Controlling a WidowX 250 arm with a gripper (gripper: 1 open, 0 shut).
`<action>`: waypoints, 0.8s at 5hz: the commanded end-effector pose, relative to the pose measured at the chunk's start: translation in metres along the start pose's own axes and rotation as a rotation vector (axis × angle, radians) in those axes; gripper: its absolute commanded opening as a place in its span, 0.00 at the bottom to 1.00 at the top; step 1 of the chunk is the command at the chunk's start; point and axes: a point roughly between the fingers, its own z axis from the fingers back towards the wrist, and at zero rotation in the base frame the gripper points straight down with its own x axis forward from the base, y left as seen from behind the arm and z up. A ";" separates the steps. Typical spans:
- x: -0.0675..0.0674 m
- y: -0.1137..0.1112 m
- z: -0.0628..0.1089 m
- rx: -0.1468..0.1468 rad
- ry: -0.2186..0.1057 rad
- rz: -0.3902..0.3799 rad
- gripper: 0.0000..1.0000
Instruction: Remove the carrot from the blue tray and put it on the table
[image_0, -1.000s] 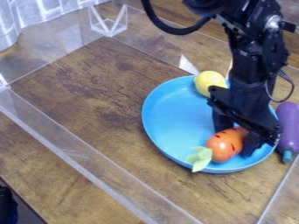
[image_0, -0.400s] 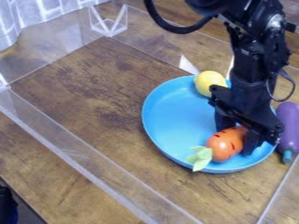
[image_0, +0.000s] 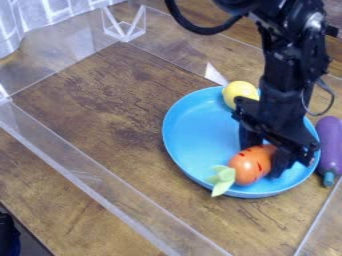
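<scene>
The single camera view looks down across the bench (image_0: 94, 110), a dark brown wood-grain top with clear acrylic walls (image_0: 80, 190) along its edges. The blue tray (image_0: 194, 130), round with a raised rim, sits at about four o'clock from the middle of the bench, close to the right-hand edge of the picture.

The black arm (image_0: 287, 60) comes down from the upper right, and its hand (image_0: 263, 158) points almost straight down over the near right part of the tray. The fingers (image_0: 283, 155) stand roughly half open and are closed around the carrot (image_0: 250, 164), gripping its orange body from both sides. The carrot's light green leaves (image_0: 223, 181) stick out toward seven o'clock, over the tray's near rim. Whether the carrot rests on the tray floor or is just clear of it cannot be told from this angle; it is within the tray's outline.

A yellow lemon (image_0: 239, 94) lies at the tray's far rim, at about twelve o'clock from the hand, partly behind the arm. A purple eggplant (image_0: 330, 145) lies on the bench just beside the tray, at three o'clock from the hand, its green stem end toward the viewer.
</scene>
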 end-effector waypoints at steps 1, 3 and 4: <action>0.021 0.017 0.057 0.022 -0.133 0.053 0.00; 0.001 0.058 0.115 0.069 -0.237 0.137 0.00; -0.007 0.056 0.106 0.068 -0.225 0.136 0.00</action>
